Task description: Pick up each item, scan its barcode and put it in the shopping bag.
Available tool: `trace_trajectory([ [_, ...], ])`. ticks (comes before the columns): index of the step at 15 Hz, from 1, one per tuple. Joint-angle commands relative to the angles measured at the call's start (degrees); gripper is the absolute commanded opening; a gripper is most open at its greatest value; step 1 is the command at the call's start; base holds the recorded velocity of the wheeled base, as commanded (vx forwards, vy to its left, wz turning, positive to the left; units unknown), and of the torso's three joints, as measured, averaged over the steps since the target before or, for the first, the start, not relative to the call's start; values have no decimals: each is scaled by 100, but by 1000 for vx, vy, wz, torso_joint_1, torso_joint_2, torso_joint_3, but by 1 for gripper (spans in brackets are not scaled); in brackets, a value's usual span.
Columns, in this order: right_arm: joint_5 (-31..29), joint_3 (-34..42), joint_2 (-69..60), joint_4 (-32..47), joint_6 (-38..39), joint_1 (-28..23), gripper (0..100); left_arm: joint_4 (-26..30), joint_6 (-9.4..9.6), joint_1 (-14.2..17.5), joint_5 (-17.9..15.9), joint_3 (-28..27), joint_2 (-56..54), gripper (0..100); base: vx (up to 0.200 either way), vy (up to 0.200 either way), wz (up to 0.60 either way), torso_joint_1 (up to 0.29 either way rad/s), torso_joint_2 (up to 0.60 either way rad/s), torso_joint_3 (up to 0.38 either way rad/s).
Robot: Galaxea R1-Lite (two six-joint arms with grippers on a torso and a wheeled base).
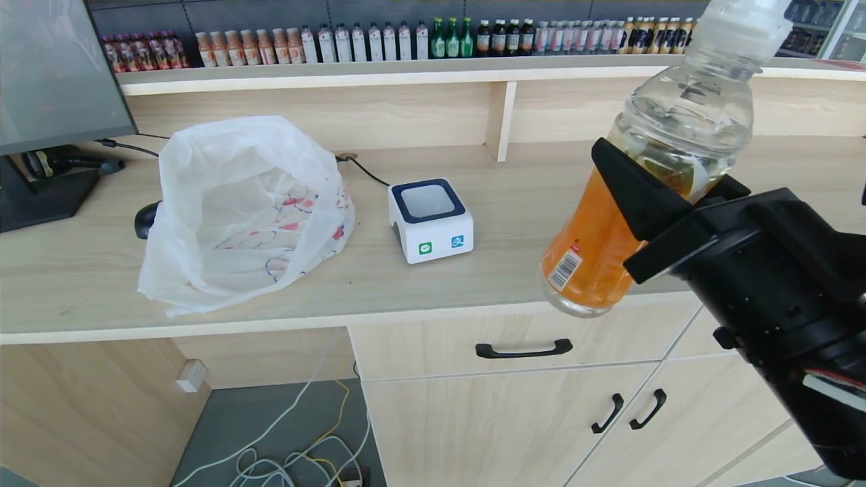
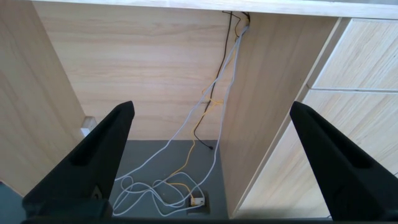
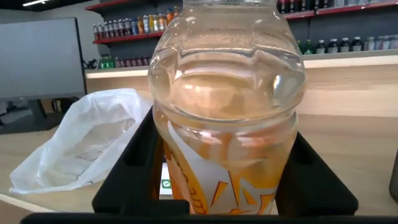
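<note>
Orange-labelled bottle (image 1: 680,125), barcode (image 1: 564,269) near base

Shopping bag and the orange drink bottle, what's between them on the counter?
The white barcode scanner, between shopping bag and drink bottle, in the head view.

Jaws clamp the orange-labelled bottle (image 3: 227,112), white shopping bag (image 3: 87,143) on the counter (image 3: 351,134) beyond.

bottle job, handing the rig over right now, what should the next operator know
Right claw: shut on the orange drink bottle, tilted, held above the front edge of the counter, right of the scanner.
Left claw: open, empty, low, below counter height.
Shopping bag: open on the counter, left of the scanner.
Done: bottle picked up.
Left: scan its barcode, bag it.
</note>
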Motion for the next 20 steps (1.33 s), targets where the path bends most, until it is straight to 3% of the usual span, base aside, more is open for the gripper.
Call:
trace_trajectory([
  [1, -74, 257, -213, -8, -15, -166, 0, -2, 2, 0, 1, 0, -2, 100, 0, 0, 0, 0, 0, 0],
  [4, -74, 248, -293, -8, -6, -817, 0, -2, -16, 0, 1, 0, -2, 100, 0, 0, 0, 0, 0, 0],
  [14, -83, 248, -407, -8, 90, -940, 0, -2, -16, 0, 1, 0, -2, 100, 0, 0, 0, 0, 0, 0],
  [20, -74, 222, -433, -8, 126, -940, 0, -2, -16, 0, 1, 0, -2, 100, 0, 200, 0, 4, 4, 2],
])
